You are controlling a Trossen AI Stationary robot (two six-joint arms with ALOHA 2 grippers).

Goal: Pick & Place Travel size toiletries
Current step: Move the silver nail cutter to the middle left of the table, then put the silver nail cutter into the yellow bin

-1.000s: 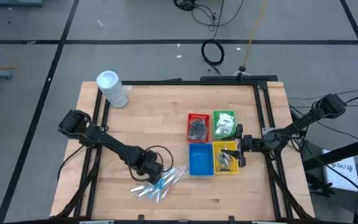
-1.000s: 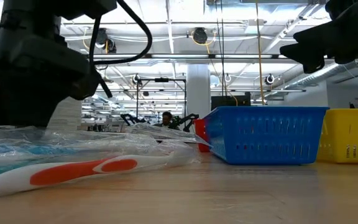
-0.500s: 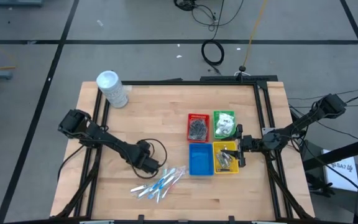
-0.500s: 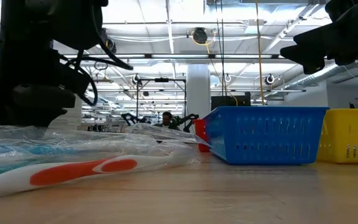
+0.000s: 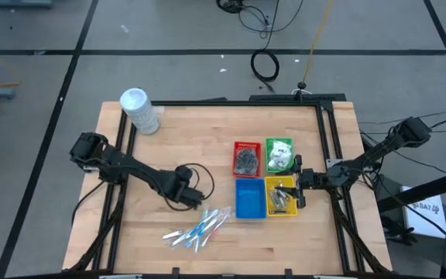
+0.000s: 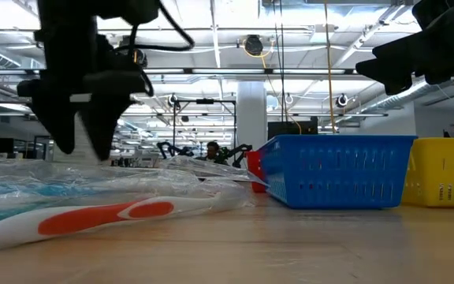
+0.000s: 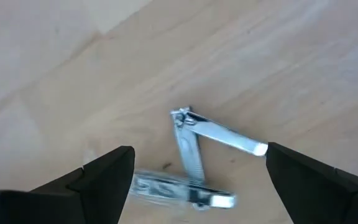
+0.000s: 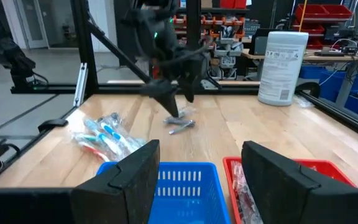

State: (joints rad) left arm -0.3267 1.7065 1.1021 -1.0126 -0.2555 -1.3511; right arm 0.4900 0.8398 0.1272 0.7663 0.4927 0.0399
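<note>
Nail clippers (image 7: 201,158): two metal pieces on bare wood, directly beneath the left gripper (image 7: 197,171), fingers spread wide, grasping nothing. Wrapped toothbrushes (image 5: 200,229): heap near the table's front edge, beside the blue tray (image 5: 249,198). Right gripper (image 5: 299,190): waits over the yellow tray (image 5: 282,198), fingers parted, empty. Step, as judged: lining up a pick. Next: descend, straddle one clipper, close.

Clear-wrapped toothbrushes (image 5: 200,229) lie heaped flat just left of the blue tray (image 5: 249,198). Two metal nail clippers (image 7: 197,155), one opened, lie crossed beside them.
</note>
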